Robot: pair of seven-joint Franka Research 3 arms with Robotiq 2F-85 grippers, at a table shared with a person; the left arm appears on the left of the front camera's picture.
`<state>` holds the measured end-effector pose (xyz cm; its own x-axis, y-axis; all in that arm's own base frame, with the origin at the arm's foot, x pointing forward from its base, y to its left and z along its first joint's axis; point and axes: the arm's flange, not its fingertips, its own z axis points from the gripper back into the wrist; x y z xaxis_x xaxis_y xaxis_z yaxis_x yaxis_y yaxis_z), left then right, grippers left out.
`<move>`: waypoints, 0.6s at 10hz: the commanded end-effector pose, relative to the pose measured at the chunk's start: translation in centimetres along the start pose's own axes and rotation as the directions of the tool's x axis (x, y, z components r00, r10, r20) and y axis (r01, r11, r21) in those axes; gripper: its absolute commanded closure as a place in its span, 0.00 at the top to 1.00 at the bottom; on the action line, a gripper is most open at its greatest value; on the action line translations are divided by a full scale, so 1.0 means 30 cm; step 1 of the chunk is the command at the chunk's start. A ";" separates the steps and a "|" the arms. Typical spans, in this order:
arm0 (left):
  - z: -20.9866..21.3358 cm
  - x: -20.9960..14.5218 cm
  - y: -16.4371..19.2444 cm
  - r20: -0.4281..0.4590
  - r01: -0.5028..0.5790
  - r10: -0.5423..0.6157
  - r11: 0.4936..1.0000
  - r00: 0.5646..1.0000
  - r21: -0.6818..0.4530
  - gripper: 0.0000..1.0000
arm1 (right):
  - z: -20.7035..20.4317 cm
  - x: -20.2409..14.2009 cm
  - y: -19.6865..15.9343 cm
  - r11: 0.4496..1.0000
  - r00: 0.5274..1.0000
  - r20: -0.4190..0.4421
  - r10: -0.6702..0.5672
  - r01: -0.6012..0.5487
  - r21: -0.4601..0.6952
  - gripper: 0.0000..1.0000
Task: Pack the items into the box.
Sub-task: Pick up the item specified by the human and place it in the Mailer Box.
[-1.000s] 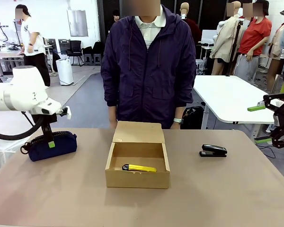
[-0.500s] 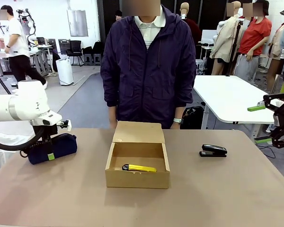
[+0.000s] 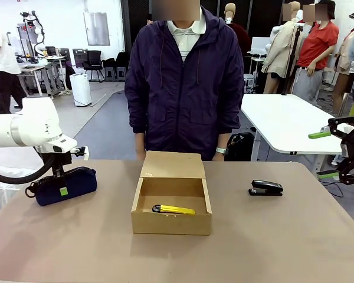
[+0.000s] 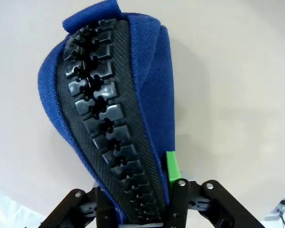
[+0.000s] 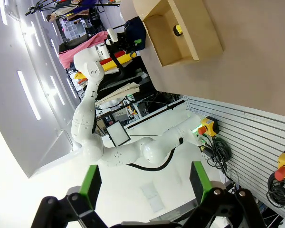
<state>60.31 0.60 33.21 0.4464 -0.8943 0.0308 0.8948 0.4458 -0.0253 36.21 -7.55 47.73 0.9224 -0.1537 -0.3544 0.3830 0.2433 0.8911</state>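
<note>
Left gripper (image 3: 60, 184): down at the table's far-left side, and it's clenched on the pouch, a finger on either side, one green pad (image 4: 171, 164) pressed to the blue flank in the wrist view.
Pouch (image 3: 66, 184): navy, zipper facing up, left of the box and well apart from it. Whether it's clear of the table (image 3: 271, 247), can't tell.
Right gripper (image 3: 333, 154): out past the table's right edge, jaws spread wide, nothing between them.
Box (image 3: 171, 223): mid-table, open, flap lid standing at the back.
Utility knife (image 3: 173, 209): yellow, flat inside the box, near the front wall.
Stapler (image 3: 265, 187): black, on the table right of the box.
Person (image 3: 183, 88): standing at the far edge, behind the box.
</note>
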 end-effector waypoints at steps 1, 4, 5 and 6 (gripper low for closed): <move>-0.001 -0.007 -0.005 -0.001 0.021 -0.021 1.000 1.000 -0.008 0.00 | 0.007 -0.002 0.012 1.000 1.000 -0.006 -0.002 0.002 -0.006 1.00; 0.030 -0.006 -0.011 0.038 0.033 -0.032 0.999 0.999 -0.017 0.00 | 0.007 -0.002 0.012 1.000 1.000 -0.006 -0.002 0.002 -0.006 1.00; 0.053 -0.007 -0.019 0.027 0.027 -0.026 0.999 0.999 -0.020 0.00 | 0.007 -0.002 0.012 1.000 1.000 -0.006 -0.002 0.002 -0.006 1.00; 0.091 -0.011 -0.027 -0.010 -0.021 0.021 0.999 1.000 0.025 0.00 | 0.007 -0.002 0.012 1.000 1.000 -0.006 -0.002 0.002 -0.006 1.00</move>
<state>60.18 0.44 34.62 0.4447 -0.8948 0.0393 0.8957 0.4444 -0.0163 36.21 -7.55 47.73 0.9223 -0.1537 -0.3545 0.3830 0.2433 0.8911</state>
